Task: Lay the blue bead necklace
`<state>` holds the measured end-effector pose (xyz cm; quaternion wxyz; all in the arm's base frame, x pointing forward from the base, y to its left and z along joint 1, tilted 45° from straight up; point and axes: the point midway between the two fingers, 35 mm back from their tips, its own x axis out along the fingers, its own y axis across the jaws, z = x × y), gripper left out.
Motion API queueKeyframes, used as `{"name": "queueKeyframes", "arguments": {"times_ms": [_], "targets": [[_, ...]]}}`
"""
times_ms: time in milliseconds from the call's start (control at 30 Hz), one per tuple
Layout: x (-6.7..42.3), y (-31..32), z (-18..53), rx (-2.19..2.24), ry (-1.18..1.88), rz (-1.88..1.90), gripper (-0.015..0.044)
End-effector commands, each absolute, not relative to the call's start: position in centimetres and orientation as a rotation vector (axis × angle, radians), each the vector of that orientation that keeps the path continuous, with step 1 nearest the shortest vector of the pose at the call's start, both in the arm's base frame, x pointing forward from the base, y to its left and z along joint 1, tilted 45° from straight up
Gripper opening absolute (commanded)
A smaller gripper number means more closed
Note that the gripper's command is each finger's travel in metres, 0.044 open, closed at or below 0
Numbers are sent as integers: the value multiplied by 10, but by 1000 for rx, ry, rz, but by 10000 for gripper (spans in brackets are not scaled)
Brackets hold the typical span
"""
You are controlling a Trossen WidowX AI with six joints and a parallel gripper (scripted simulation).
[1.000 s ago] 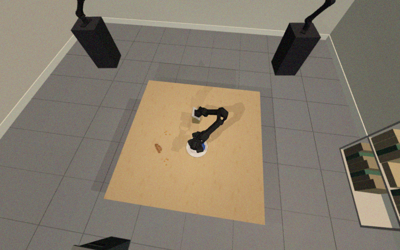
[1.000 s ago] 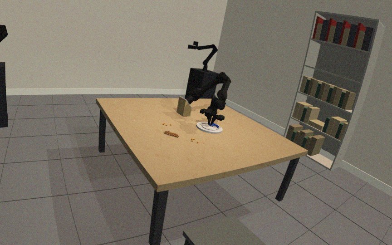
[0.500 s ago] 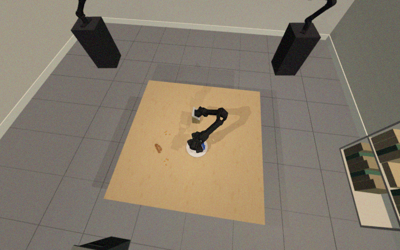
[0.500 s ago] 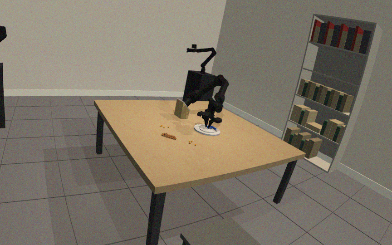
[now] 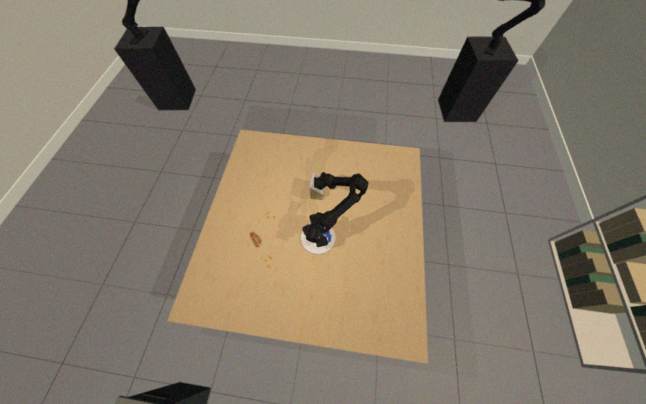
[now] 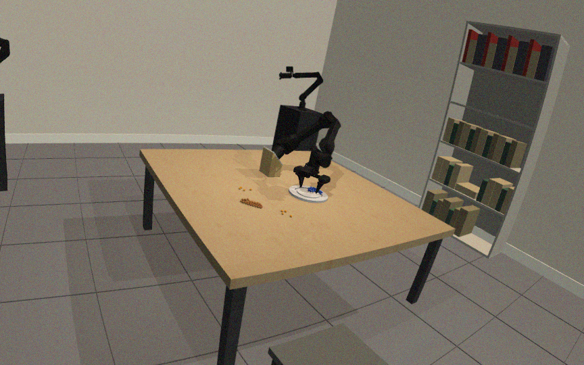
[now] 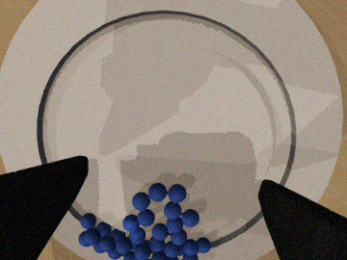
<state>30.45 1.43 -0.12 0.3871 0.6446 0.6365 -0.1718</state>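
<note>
The round white bead board (image 5: pixel 315 245) (image 6: pixel 301 194) lies on the wooden table, with a dark circular groove (image 7: pixel 168 16). The blue bead necklace (image 7: pixel 150 229) (image 5: pixel 327 235) (image 6: pixel 311 189) lies bunched in a heap on the board's right edge, partly over the groove. My gripper (image 7: pixel 175 178) (image 6: pixel 311 186) hangs just above the board. It is open wide, one finger on each side of the heap, with nothing between the fingertips touching them.
A brown bead string (image 5: pixel 256 239) (image 6: pixel 251 202) and a few loose orange beads (image 5: pixel 270 215) (image 6: pixel 284 212) lie left of the board. A tan block (image 5: pixel 315 192) (image 6: pixel 270 162) stands at the arm's base. Two black camera stands are behind the table, a bookshelf (image 6: pixel 491 129) at right.
</note>
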Motion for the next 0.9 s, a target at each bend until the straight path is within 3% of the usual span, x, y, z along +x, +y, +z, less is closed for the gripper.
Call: {"name": "queueKeyframes", "arguments": {"times_ms": [0, 133, 867], "targets": [[304, 14, 1, 1645, 1619, -442, 414], [295, 14, 25, 1767, 1619, -592, 310], [291, 22, 34, 1854, 1605, -698, 310]]}}
